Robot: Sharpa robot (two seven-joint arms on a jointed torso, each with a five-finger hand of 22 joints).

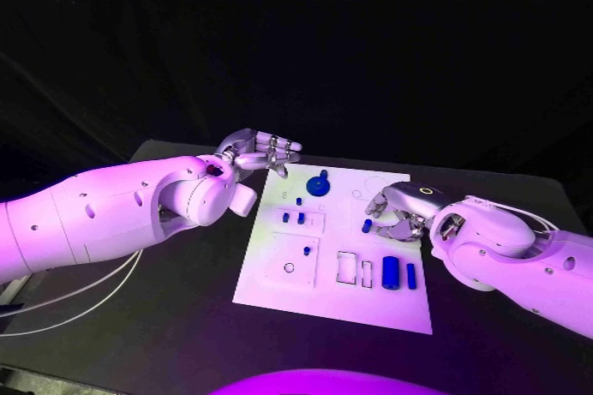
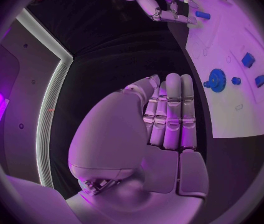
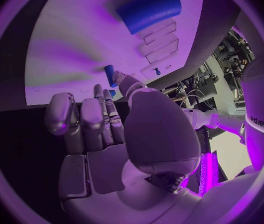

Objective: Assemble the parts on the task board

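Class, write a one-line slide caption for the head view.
Two hands, left and right, hover at the white task board bearing blue parts.

The head camera looks down at a slant onto the black counter (image 1: 161, 326), taking in the whole task board (image 1: 340, 296) with both arms reaching in from the sides. The left wrist camera sits close behind the left hand (image 2: 169, 117), facing past it toward the board's edge (image 2: 244, 127), and also catches the right hand (image 2: 163, 5). The right wrist camera sits tight behind the right hand (image 3: 101, 129), close over the board (image 3: 64, 55). All three views share the board.
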